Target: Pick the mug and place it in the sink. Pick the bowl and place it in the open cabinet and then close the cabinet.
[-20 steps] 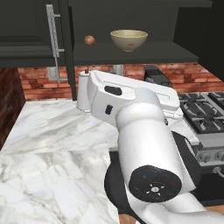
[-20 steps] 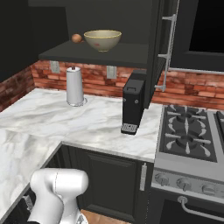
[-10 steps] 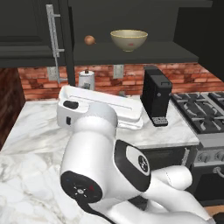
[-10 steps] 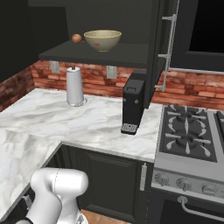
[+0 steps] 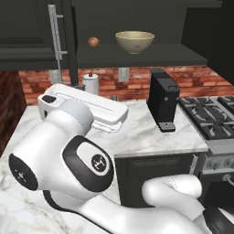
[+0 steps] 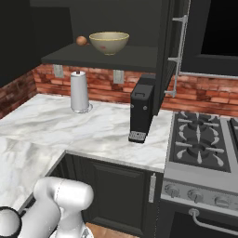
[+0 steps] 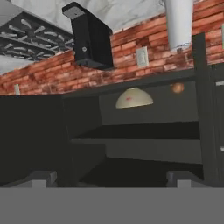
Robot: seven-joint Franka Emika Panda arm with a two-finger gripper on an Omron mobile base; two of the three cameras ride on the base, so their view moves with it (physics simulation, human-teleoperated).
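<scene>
on the cabinet [image 6: 107, 58] shelf sits the bowl [image 6: 109, 42], gripper [image 7: 111, 178] agape

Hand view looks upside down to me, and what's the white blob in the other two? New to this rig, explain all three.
The white blob is a rendered robot arm on a driving base. Two cameras ride behind it, left and right. The third sits on its hand, which is rolled over, so the room appears inverted. The open gripper holds nothing. The wide cream-beige bowl sits on the shelf of the open black wall cabinet, beside a small brown ball. On the white marble counter: a black coffee machine and a paper towel roll.
</scene>
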